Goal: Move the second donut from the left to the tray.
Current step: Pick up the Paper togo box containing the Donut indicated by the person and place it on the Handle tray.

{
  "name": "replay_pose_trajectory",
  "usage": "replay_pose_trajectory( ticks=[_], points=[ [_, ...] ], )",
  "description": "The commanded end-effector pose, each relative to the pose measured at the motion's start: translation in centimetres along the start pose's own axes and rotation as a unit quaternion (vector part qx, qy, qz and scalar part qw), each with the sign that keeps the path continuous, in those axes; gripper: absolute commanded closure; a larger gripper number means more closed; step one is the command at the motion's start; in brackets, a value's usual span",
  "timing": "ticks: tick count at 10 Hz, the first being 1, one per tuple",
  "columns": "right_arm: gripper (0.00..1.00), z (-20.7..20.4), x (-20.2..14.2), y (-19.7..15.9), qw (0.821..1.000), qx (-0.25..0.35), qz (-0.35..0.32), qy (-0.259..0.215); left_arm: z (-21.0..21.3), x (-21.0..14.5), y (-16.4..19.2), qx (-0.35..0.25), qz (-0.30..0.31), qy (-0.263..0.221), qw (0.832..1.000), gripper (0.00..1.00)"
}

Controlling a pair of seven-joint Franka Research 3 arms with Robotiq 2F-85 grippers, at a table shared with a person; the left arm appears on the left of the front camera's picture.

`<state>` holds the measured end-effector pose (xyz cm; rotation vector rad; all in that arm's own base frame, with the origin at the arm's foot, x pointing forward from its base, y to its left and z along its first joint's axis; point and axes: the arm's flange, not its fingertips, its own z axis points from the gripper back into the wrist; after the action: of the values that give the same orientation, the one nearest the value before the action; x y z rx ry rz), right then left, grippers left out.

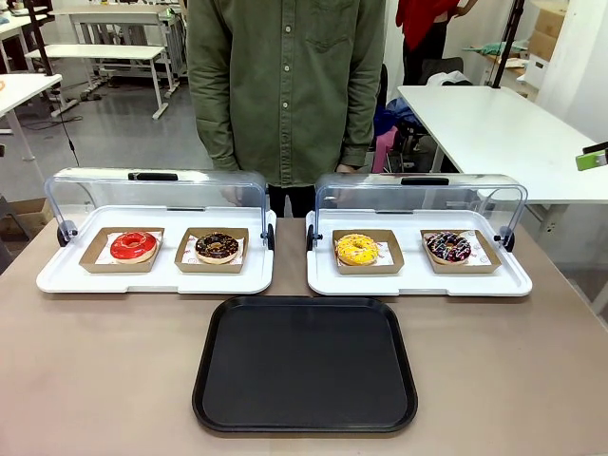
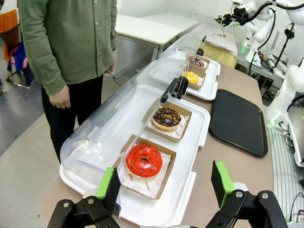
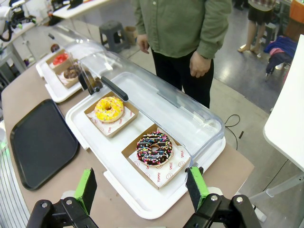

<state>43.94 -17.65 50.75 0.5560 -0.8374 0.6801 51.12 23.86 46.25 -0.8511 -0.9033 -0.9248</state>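
Front view: nearest on the bench, the tray is laid flat. At its eleven o'clock, the second donut from the left is seated in its cardboard holder on a white display tray, with the red donut at its nine o'clock. At twelve o'clock a person is stationed. In the wrist views, the left claw and right claw are spread apart.

The front camera looks straight across the tabletop at the person standing opposite. Each wrist camera hangs above one end, angled down along the display trays; all three catch the black tray.
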Motion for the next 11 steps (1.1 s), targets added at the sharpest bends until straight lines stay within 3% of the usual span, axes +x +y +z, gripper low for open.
replay_pose_trajectory(
  ticks=[1, 11],
  points=[
    [0.0, -0.11, 0.19, 0.51, 1.0, 0.0, -0.003, -0.005, 0.0, 0.16, -0.15, -0.003, -0.001, -0.001, 1.0, 0.0],
    [0.0, -0.11, 0.19, 0.51, 1.0, 0.0, -0.003, -0.005, 0.0, 0.16, -0.15, -0.003, -0.001, -0.001, 1.0, 0.0]
  ],
)
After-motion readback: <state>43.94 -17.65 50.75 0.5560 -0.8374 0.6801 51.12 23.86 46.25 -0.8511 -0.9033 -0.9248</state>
